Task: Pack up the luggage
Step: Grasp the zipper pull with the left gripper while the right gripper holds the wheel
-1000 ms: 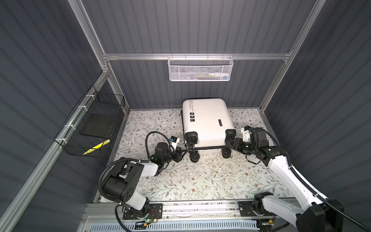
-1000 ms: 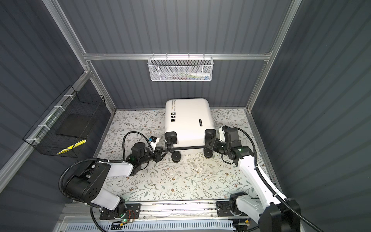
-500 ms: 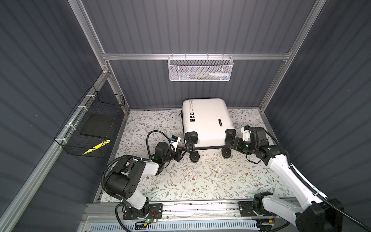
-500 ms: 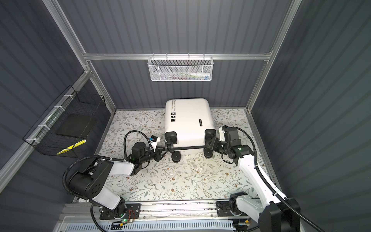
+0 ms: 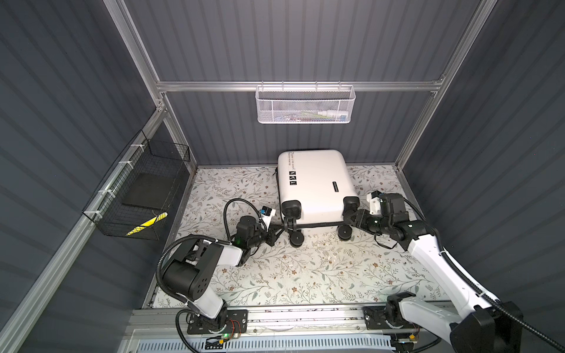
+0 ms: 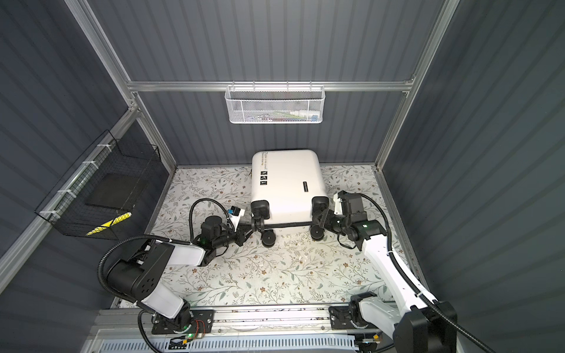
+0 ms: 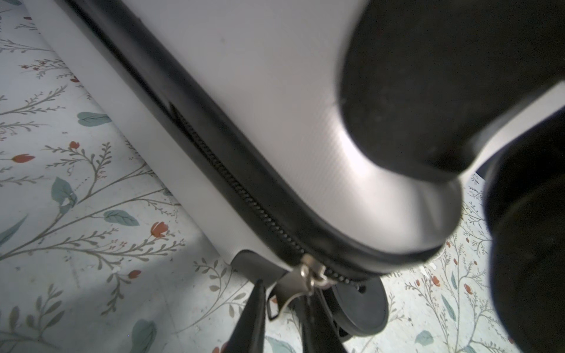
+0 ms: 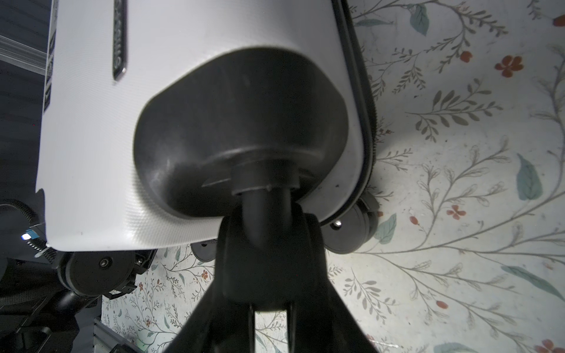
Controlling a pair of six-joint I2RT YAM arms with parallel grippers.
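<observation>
The luggage (image 5: 315, 183) is a small white hard case lying flat on the table (image 5: 305, 275), with its lid down, and it sits between the two claws, just past their tips. It has black words and little black stickers on top, and black round caps at the corners where the wheels are. A black zipper (image 7: 244, 195) with tiny teeth runs along its side in a shiny black band. The left claw (image 5: 275, 234) is right at the near corner, low by the table. Its black fingers (image 7: 253, 321) stand a little apart with the silver zipper pull (image 7: 307, 273) between them, and I cannot tell if they pinch it. The right claw (image 5: 352, 219) is at the other near corner, and its fingers (image 8: 214, 299) are pressed onto a black wheel leg (image 8: 266, 214), one on each side. The far end of the luggage is close to the ribbed grey back wall, well beyond both claws. A strip of table runs along each long side of the case, out past each claw. Behind both claws there is a wide stretch of table. The shell is bumpy plastic with round corners, and the table cover is pale with leaves and small red flowers. A white mesh basket (image 5: 302, 107) hangs high on the back wall, and a black wire basket (image 5: 137, 195) hangs on the side wall past the left claw.
</observation>
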